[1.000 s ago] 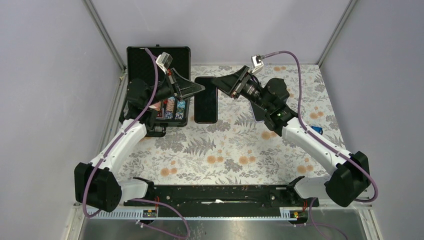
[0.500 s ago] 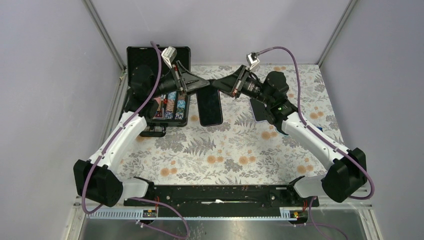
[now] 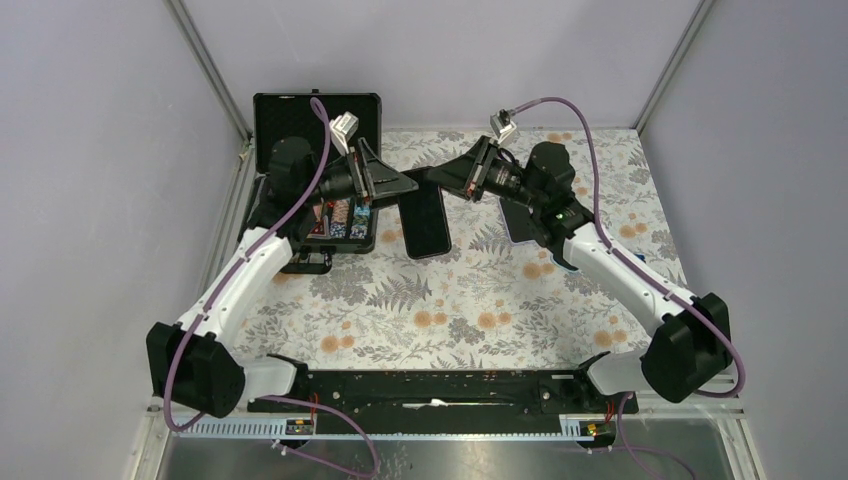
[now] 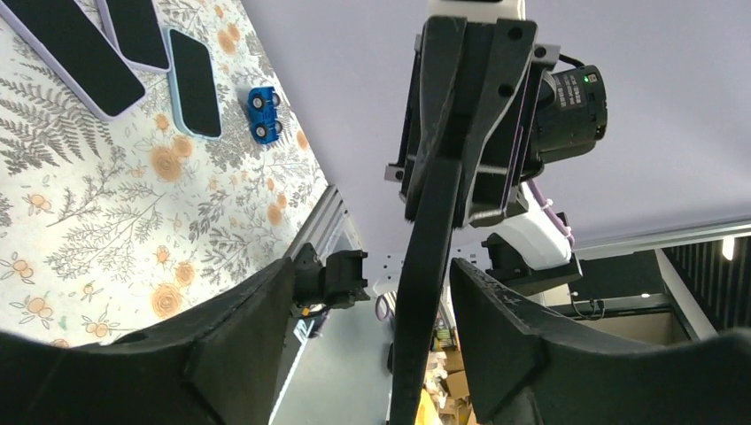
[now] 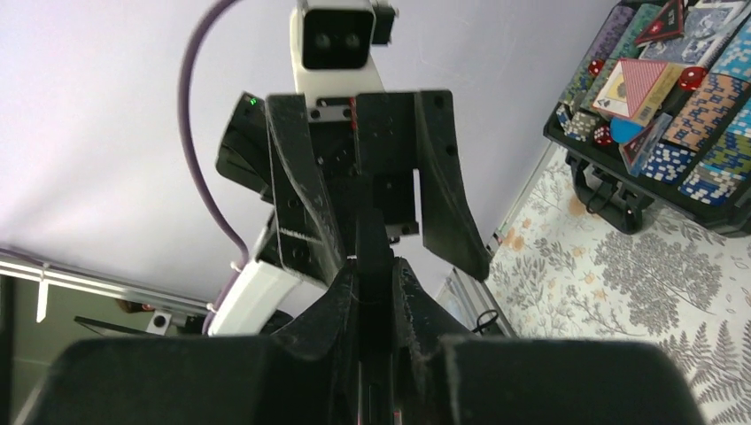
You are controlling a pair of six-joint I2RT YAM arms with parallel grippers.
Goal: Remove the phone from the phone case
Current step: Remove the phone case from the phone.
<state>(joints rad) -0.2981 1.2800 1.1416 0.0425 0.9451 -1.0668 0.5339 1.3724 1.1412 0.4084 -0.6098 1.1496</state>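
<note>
Phone in black rectangular case [image 3: 427, 225] lies twelve-to-six, top end pinched by right gripper [image 3: 435, 183]; spread left gripper [image 3: 403, 186] straddles it.

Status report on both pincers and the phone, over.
Left pincer open, straddling phone. Right pincer shut on phone, holding it up. Open chip case nearby, not blocking.

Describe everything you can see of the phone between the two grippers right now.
The phone is a flat black slab with a glossy dark face and a thin pale rim, likely its case. It slants over the floral table, far end between the two grippers. The right gripper is shut on that end; the left gripper stands open, fingers either side of the slab without pinching it. The near end hangs clear of the table.
</note>
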